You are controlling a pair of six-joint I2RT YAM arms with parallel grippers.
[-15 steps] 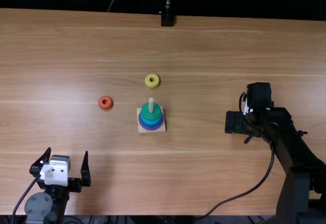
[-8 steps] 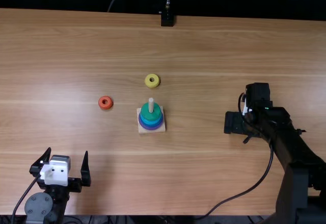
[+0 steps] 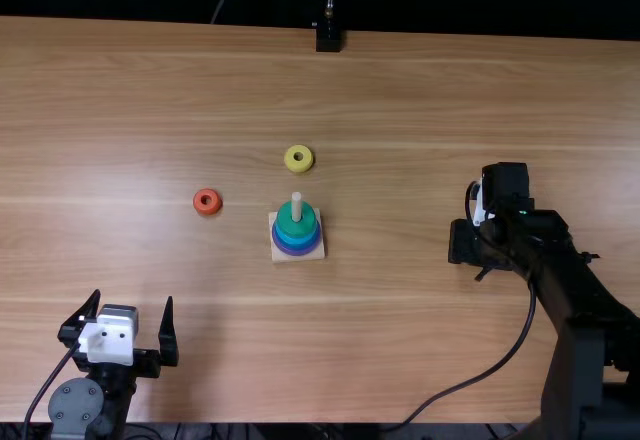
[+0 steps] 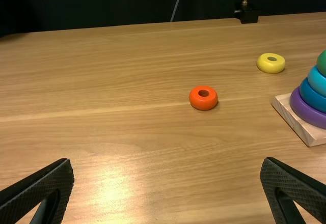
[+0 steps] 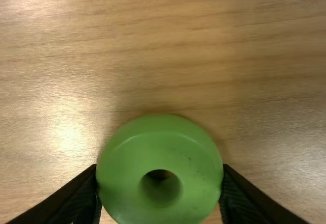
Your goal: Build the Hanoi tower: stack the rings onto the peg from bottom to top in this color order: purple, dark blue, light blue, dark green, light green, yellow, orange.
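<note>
My left gripper [image 3: 133,302] stands open at the near left, empty; the left wrist view has this gripper [image 4: 167,167] too. At the right, my right gripper [image 3: 478,244] points down at the table. In the right wrist view, the gripper [image 5: 160,175] is shut on the light green ring [image 5: 127,152], fingers against opposite sides. A wooden base [image 3: 313,253] holds the peg [image 3: 296,206], with purple [image 4: 305,111], dark blue [image 4: 311,96], light blue [image 4: 318,81] and dark green [image 3: 290,221] rings around it, bottom to top. The yellow ring [image 3: 299,158] and orange ring [image 3: 208,201] lie flat.
At the table's far edge stands a black mount [image 3: 328,37] with a metal rod. A black cable [image 3: 476,384] from the right arm loops over the near right of the table [image 3: 400,340].
The right gripper's visible finger has drawn inward, to the right in the top view, closing on the light green ring. The left arm and the rings on the peg are unmoved.
</note>
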